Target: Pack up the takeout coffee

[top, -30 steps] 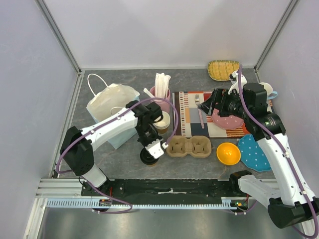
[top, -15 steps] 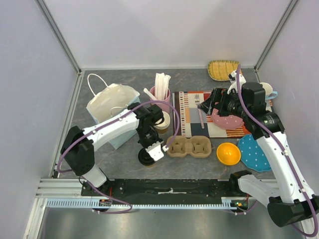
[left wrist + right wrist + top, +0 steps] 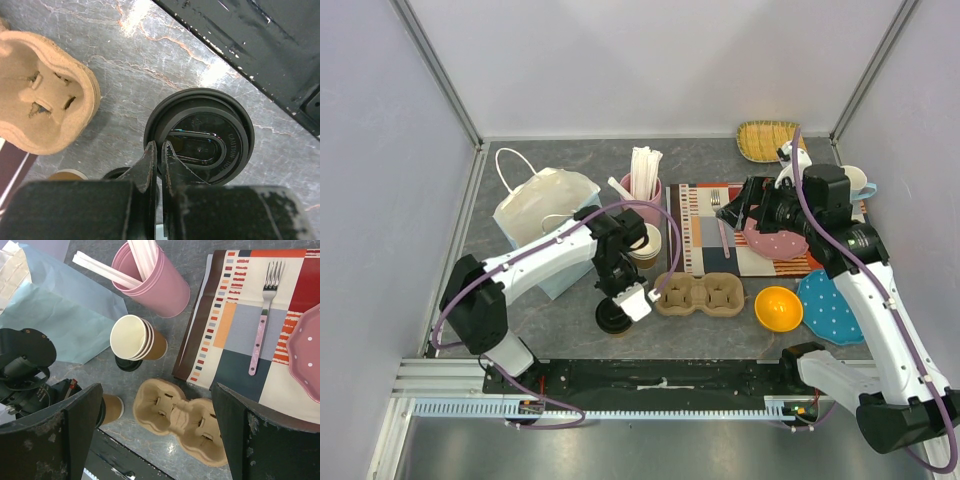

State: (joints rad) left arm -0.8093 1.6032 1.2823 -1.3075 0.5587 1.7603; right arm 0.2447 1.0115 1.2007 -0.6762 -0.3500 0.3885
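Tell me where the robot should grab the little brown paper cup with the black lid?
The small brown paper cup with the black plastic lid stands upright, so probably grip its round paper wall just under the lid, coming from the left, away from the brown moulded-pulp cup carrier. The lid alone might pop off.

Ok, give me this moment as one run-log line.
left gripper shut, tips at takeout coffee lid rim | right gripper open, empty, raised above placemat | takeout coffee upright, not yet packed

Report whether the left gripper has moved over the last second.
Yes, slightly. In the top view the left gripper has barely shifted, staying over the lidded coffee cup.
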